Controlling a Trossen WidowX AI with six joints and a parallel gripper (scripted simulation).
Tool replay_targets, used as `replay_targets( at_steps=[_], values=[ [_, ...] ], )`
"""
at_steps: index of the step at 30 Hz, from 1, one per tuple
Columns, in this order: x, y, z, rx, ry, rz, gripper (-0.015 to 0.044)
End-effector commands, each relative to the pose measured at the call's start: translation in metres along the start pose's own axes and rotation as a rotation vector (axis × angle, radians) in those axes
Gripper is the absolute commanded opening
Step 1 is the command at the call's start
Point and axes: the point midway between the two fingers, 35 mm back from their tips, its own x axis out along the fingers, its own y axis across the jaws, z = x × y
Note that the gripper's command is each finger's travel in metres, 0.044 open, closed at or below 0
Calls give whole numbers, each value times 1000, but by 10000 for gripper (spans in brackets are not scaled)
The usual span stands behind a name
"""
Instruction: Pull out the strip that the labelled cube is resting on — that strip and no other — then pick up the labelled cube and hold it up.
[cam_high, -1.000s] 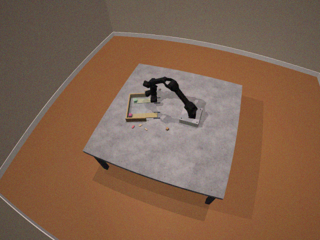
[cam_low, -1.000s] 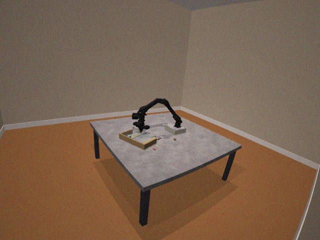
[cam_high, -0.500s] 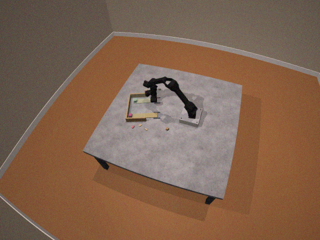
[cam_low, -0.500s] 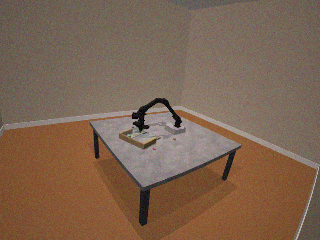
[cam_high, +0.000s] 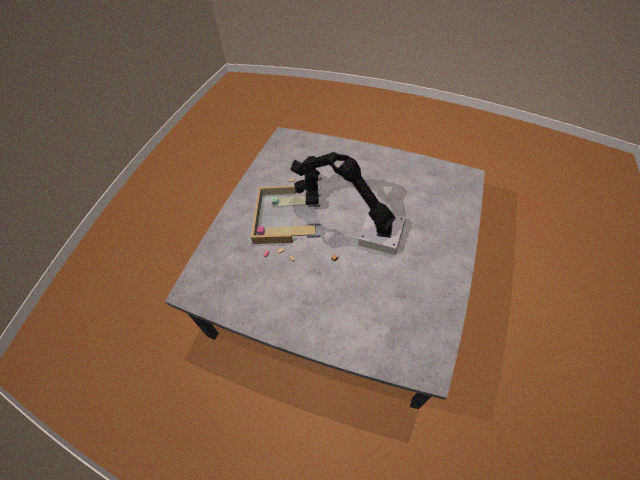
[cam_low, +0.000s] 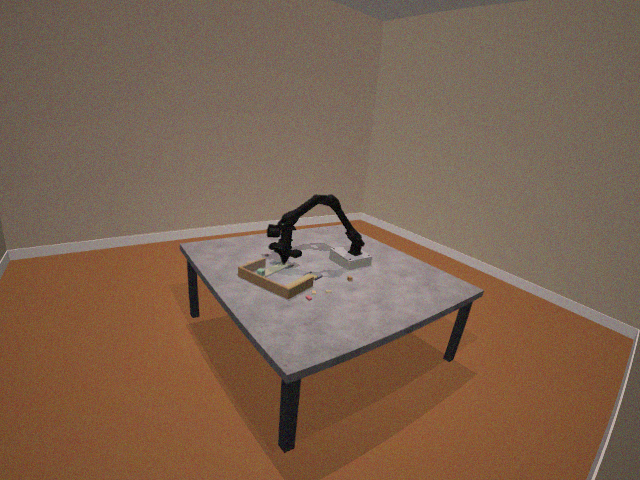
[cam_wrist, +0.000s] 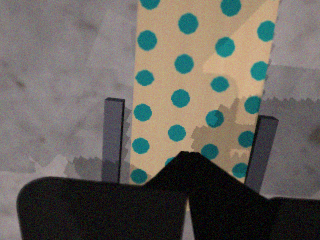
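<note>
Top view: two cubes (cam_high: 275, 199), two strips (cam_high: 289, 230)

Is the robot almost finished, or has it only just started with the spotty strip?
Only just started. Nothing looks done: the small green cube sits inside the open wooden frame on its strip, and the pink cube sits on the other strip. In hand: the black gripper, fingers open and empty, is over the tan strip with teal dots. Left: pulling the strip out, then lifting the cube.

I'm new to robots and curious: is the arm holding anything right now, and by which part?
Nothing is held. The end effector is open, its tips apart on either side of the dotted strip.
</note>
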Motion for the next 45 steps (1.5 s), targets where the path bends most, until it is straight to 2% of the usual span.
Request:
replay_targets(
  at_steps=[1, 45],
  values=[
    [5, 0, -12, 5, 19, 7, 0],
    [6, 2, -79, 5, 25, 7, 0]
  ],
)
